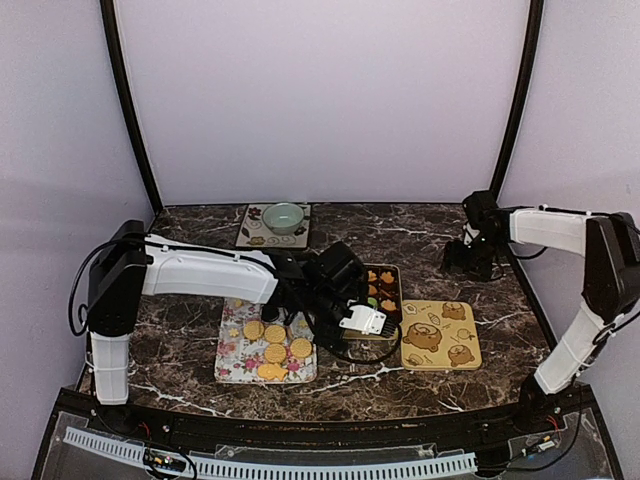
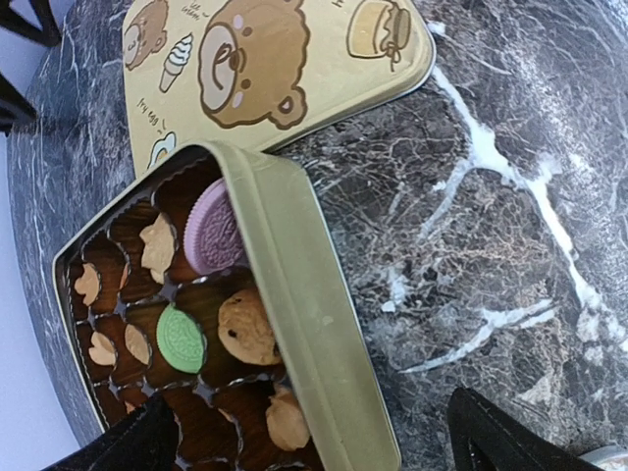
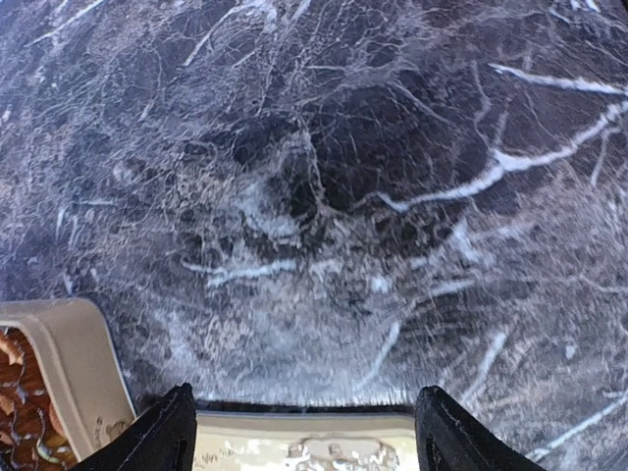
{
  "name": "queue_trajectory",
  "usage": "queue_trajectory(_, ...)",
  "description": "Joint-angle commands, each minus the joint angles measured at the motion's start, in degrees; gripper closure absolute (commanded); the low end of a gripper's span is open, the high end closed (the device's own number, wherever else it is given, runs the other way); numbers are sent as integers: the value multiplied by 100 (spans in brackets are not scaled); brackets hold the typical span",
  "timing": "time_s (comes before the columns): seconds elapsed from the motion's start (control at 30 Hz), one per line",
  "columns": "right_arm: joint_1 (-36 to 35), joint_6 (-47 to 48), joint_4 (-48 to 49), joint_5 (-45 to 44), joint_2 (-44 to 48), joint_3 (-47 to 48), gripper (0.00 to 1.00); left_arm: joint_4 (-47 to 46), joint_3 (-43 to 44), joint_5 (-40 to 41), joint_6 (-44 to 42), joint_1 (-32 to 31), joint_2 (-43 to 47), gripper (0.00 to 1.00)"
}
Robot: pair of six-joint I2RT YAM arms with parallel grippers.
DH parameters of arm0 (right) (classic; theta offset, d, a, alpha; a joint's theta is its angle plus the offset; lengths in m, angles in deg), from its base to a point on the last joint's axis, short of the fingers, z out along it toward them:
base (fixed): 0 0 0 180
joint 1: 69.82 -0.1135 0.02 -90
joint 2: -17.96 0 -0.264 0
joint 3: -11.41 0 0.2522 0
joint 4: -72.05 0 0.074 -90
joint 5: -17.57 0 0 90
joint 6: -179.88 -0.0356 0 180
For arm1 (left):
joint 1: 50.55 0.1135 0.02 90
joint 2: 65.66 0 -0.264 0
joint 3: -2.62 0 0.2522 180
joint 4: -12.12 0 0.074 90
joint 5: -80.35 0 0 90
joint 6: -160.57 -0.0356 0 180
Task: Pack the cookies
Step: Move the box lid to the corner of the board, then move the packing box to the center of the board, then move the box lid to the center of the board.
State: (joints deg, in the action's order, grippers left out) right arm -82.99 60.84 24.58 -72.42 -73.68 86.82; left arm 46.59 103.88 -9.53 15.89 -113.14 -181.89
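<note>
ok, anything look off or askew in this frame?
One thing: inside the tin, the pink cookie stands on edge, leaning toward the tin's wall, while the green cookie lies nearly flat in its cup. No spill or damage in view. The lid lies flat on the table beside the tin.

The left arm (image 1: 205, 272) and the right arm (image 1: 570, 345) have smooth white shells on their long links and boxy black housings at the joints. A thin black cable (image 1: 76, 290) loops out at the left shoulder. The left gripper (image 2: 312, 422) ends in matte black wedge-shaped fingers (image 2: 510, 437).
</note>
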Motion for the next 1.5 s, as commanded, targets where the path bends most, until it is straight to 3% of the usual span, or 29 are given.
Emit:
queue_trajectory(0.0,-296,234,109,-349,-1019,724,23,-1129,-591,304,-804,-94,110,1)
queue_trajectory(0.2,-935,330,-1,-614,-1496,946,26,-2259,-780,840,-1383,-66,-42,1)
queue_trajectory(0.63,-1735,-667,729,-12,329,-1475,30,-2643,-298,1124,-1322,71,-418,1)
queue_trajectory(0.77,-1748,-734,454,-13,786,-1368,24,-2224,-189,924,-1085,63,-320,1)
queue_trajectory(0.87,-1413,-630,-22,-334,1220,-1024,12,-1855,-318,469,-983,12,43,1)
queue_trajectory(0.93,-1082,-612,-326,-495,1537,-1012,9,-1416,-371,-63,-913,-53,309,1)
queue_trajectory(1.1,-165,-494,-649,-536,2192,-1711,9,-269,-218,-1076,-725,-263,546,1)
queue_trajectory(1.23,-24,-630,-690,-447,2095,-1727,9,347,-158,-1271,-510,-280,560,1)
queue_trajectory(1.47,216,-1239,-83,-309,1913,-2468,8,856,-433,-1214,-403,-280,693,17)
